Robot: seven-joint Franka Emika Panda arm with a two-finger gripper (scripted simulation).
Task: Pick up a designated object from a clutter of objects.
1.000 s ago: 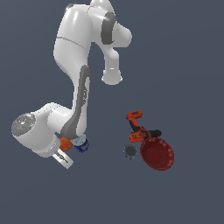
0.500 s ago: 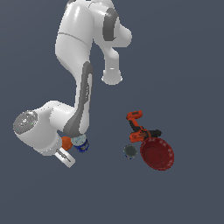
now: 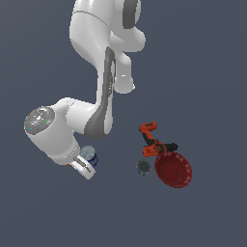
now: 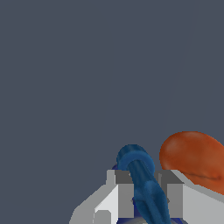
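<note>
In the wrist view the designated object (image 4: 136, 162), a tiny bright blue knobbly piece, stands lengthwise between my two grey fingers. My gripper (image 4: 146, 179) is shut on it, with the jaws touching both its sides. The orange ball (image 4: 194, 157) lies right beside one finger. In the exterior view my gripper (image 3: 85, 170) is low at the left of the clutter of objects, right by the blue silver-topped can (image 3: 89, 155). The arm's hand hides the blue piece and most of the ball there.
On the exterior view's right lie the orange-black power drill (image 3: 153, 142), the dark red round plate (image 3: 173, 169) and a small grey round thing (image 3: 144, 167). The arm's white links tower over the left and middle.
The wrist and forearm have shifted up and toward the exterior view's right. The hand now covers the orange ball. The drill, plate, can and grey thing have stayed put.
</note>
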